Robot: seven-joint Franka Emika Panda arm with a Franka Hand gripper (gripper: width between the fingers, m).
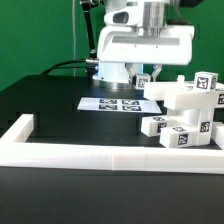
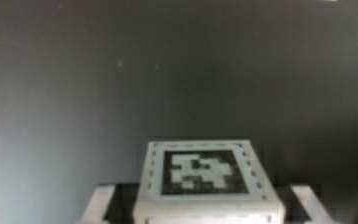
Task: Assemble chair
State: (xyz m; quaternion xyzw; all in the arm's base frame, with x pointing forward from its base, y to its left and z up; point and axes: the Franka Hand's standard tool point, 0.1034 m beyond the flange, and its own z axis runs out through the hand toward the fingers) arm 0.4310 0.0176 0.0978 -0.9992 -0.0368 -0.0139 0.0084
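One arm; one marker board; one white border rail; chair parts clustered, count unclear.

The chair parts are white, chunky, each face stamped with a black-and-white square tag; one such tag sits low in the wrist view against dull grey. The table is black, the border rail white, the marker board white with black tags, the backdrop green.
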